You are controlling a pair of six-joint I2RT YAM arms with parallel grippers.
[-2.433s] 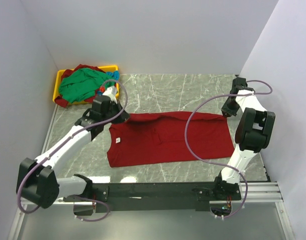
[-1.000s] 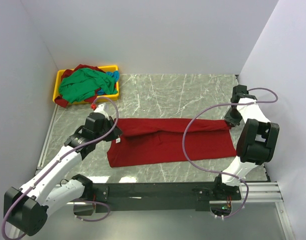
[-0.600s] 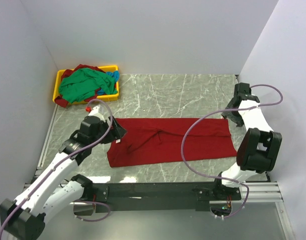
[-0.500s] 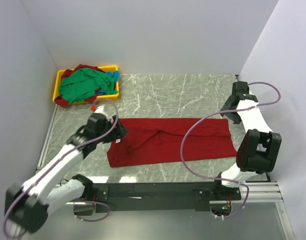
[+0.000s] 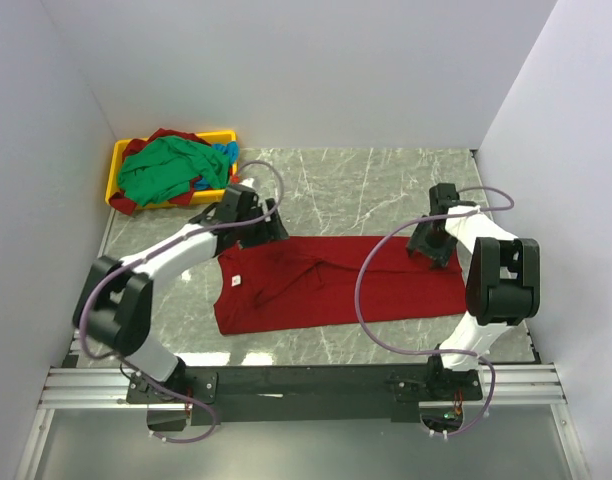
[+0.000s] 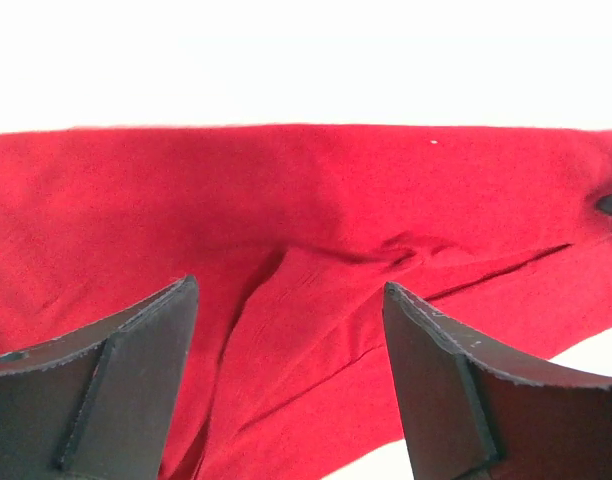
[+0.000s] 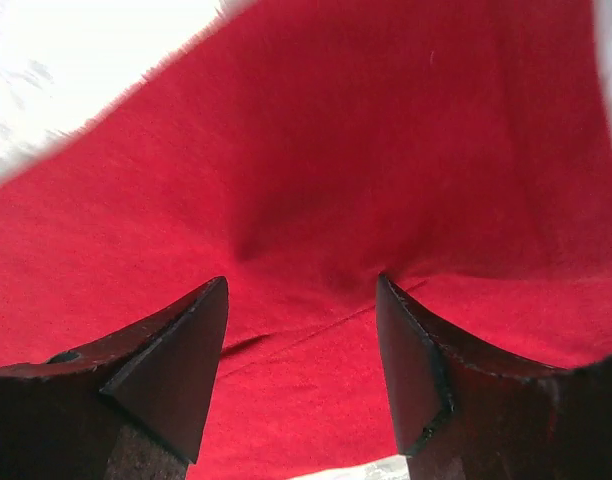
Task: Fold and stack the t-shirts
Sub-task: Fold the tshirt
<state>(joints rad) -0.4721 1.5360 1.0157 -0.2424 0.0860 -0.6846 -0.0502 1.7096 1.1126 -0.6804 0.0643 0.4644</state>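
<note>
A: Grippers, quick?

B: Both released. The left gripper [image 5: 271, 228] and right gripper [image 5: 426, 248] have their jaws spread with nothing pinched. Each wrist view shows only red cloth in the gap.

A: Where's the shirt?

B: The deep red t-shirt [image 5: 326, 285] lies flat mid-table [image 5: 326, 190], long side running left-right, with the neck label [image 5: 236, 281] at the left end. The left gripper sits over its far-left corner and the right gripper over its far-right corner. Only the right one is low on the cloth; I can't tell if its tips touch it.

A: The rest of the shirts?

B: A green shirt [image 5: 161, 170] and a blue shirt [image 5: 224, 152] are heaped in the yellow tray [image 5: 119, 158] at the far left, well apart from the red one.

A: Risks?

B: My guess is layers. A diagonal ridge [image 6: 316, 270] is bunched just ahead of the left jaws, so a close there could grab one ply, or the wrinkle, instead of a clean edge. Then the fold goes crooked.

A: Anything else?

B: If one arm pulls harder than the other, the shirt skews or slides on the smooth table. The right arm's purple cable [image 5: 364, 290] also loops over the cloth. I can't tell whether it makes contact, but it could snag and drag the fabric when that arm moves.
</note>
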